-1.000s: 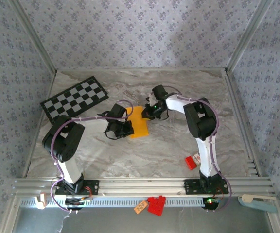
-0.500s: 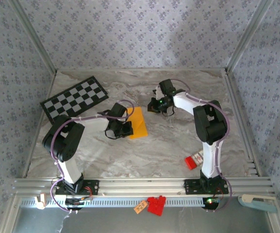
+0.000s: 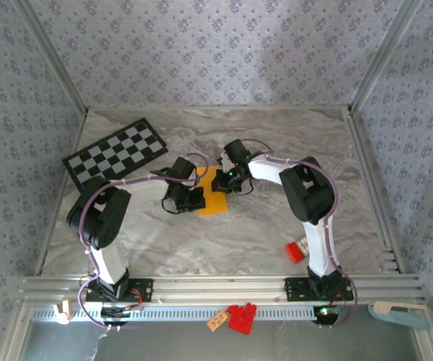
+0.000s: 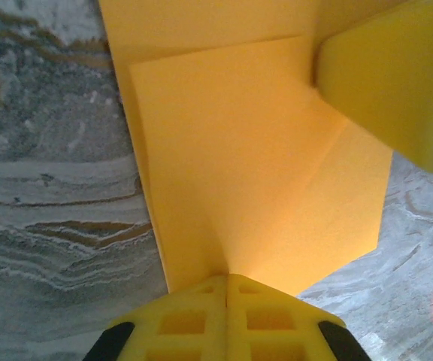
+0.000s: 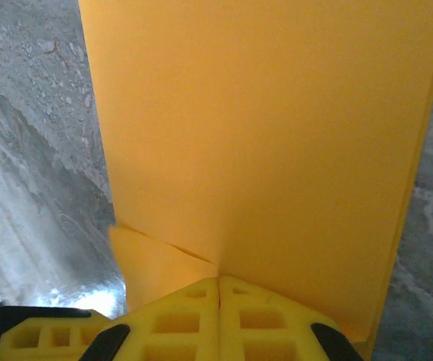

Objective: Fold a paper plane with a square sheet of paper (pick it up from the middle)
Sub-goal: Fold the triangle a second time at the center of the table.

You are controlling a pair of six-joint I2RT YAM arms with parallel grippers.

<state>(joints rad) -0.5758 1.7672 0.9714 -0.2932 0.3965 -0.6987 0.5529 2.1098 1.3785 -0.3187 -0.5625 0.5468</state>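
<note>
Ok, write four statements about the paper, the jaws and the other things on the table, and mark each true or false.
1. The thin orange-yellow sheet of paper is an unfolded square. False: a flap is folded over it.
2. The jaws of the left gripper and the right gripper are shut. True.
3. The black-and-white checkered board lies left of the paper. True.
4. The small red block sits on that board. False: it lies on the marbled table near the right arm's base.
</note>
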